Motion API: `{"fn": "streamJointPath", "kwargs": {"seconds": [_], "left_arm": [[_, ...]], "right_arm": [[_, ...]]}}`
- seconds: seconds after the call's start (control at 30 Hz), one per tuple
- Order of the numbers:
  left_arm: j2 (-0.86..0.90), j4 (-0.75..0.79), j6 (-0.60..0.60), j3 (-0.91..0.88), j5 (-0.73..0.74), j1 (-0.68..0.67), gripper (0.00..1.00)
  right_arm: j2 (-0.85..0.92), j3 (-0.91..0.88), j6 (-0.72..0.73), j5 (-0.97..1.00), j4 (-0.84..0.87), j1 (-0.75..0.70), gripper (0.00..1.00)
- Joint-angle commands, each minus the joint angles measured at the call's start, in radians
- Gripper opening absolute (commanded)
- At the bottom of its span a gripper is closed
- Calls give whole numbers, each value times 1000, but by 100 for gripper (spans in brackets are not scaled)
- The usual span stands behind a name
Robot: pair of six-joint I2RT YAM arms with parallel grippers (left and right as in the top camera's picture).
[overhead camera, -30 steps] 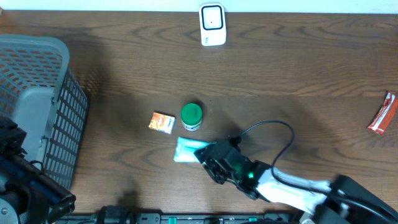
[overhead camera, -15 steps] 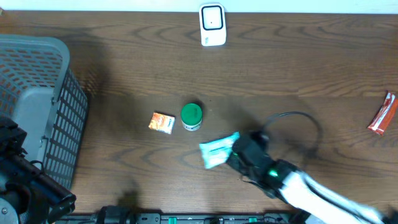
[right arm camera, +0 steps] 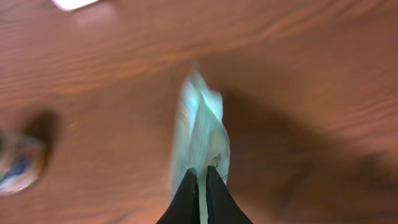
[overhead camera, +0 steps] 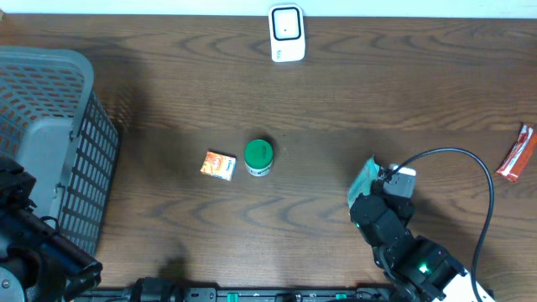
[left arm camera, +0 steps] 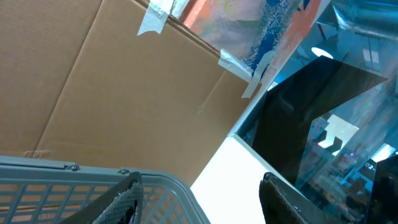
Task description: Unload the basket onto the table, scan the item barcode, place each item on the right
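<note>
Teal-and-white, the pouch [overhead camera: 364, 178] is no longer where it was a second ago. Then it lay flat on the desk [overhead camera: 168, 92] just on the near side of the green-lidded jar [overhead camera: 258, 157], with the right tool [overhead camera: 374, 188] over it. Now that tool has pressed together on one edge of it and carried it off to the right, well apart from the jar. In the right wrist view the pouch [right arm camera: 199, 134] hangs edge-on from the pinch, clear of the wood, and the picture is blurred, so no barcode can be read on it.

I take that to mean the pick-up is done and the presenting is not. The white scanner [overhead camera: 285, 33] sits at the far edge of the desk, well away from the pouch, and the printed face likely needs turning toward it.

The left tool [left arm camera: 200, 190] is spread with nothing between its fingers, parked at the near left beside the grey basket [overhead camera: 50, 101] and looking up past its rim.

By count there is one pouch, one scanner, one jar, one small orange box [overhead camera: 219, 164] just left of the jar, one red packet [overhead camera: 515, 153] at the far right edge, and one basket. There are two arms.
</note>
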Motion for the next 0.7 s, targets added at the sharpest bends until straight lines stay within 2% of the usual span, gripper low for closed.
{"fn": "streamJointPath", "kwargs": {"seconds": [0.0,0.07,0.13,0.23,0.27,0.33,0.47,0.53,0.67], "left_arm": [[-2,3,-4,-2,-3,-2,61],[-2,3,-4,-2,-3,-2,61],[-2,3,-4,-2,-3,-2,61],[-2,3,-4,-2,-3,-2,61],[-2,3,-4,-2,-3,-2,61],[-2,3,-4,-2,-3,-2,61],[-2,3,-4,-2,-3,-2,61],[-2,3,-4,-2,-3,-2,61],[-2,3,-4,-2,-3,-2,61]], "right_arm": [[43,61,-247,292,51,-5,2],[87,64,-420,395,149,-5,2],[142,64,-580,417,259,-5,2],[233,64,-602,369,351,-5,1],[254,65,-563,347,355,-5,7],[283,76,-441,255,323,-3,40],[288,122,-242,-75,154,-3,97],[288,150,-235,-193,48,-2,99],[293,174,-235,-239,-124,-2,99]]}}
